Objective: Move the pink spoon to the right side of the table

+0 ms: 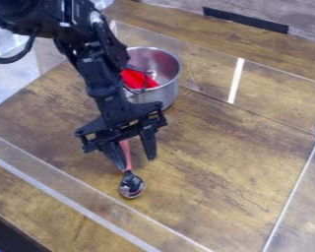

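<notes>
Worn brown bench (239, 148), acrylic walls. My tool (130, 150) has its fingers apart, straddling the pink spoon (129, 167) without clamping it; handle runs toward me, bowl nearest the camera.

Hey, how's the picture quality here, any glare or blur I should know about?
Camera view: soft and low in detail; white glare streak on the clear acrylic wall; bright highlights on the steel pot rim and the pink spoon bowl; the dark gripper shows little detail; table evenly lit.
</notes>
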Action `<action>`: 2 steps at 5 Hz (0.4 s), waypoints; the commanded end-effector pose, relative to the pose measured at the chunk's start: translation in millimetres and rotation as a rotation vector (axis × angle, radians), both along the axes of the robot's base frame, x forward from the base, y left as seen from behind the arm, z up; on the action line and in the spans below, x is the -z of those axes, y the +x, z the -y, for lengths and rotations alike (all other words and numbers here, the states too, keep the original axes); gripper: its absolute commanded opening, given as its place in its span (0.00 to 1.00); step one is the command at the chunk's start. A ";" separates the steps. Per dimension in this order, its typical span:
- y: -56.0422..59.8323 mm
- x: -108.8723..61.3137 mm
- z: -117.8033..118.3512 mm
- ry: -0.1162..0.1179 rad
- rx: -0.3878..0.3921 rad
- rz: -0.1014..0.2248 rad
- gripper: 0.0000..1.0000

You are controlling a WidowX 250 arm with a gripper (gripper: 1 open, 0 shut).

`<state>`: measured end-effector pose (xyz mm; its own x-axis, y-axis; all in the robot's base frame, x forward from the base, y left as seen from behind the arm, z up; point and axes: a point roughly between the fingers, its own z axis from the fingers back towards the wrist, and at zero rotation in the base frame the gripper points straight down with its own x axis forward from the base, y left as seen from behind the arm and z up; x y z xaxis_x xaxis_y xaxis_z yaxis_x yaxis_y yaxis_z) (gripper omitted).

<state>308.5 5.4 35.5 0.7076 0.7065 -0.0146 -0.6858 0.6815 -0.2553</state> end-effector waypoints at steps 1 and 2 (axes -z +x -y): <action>4.5 -1.7 -20.6 0.047 -0.005 0.022 0.00; 6.3 -5.5 -12.9 0.053 0.011 0.026 0.00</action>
<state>305.9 20.4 28.6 0.7058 0.7084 0.0044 -0.6918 0.6906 -0.2112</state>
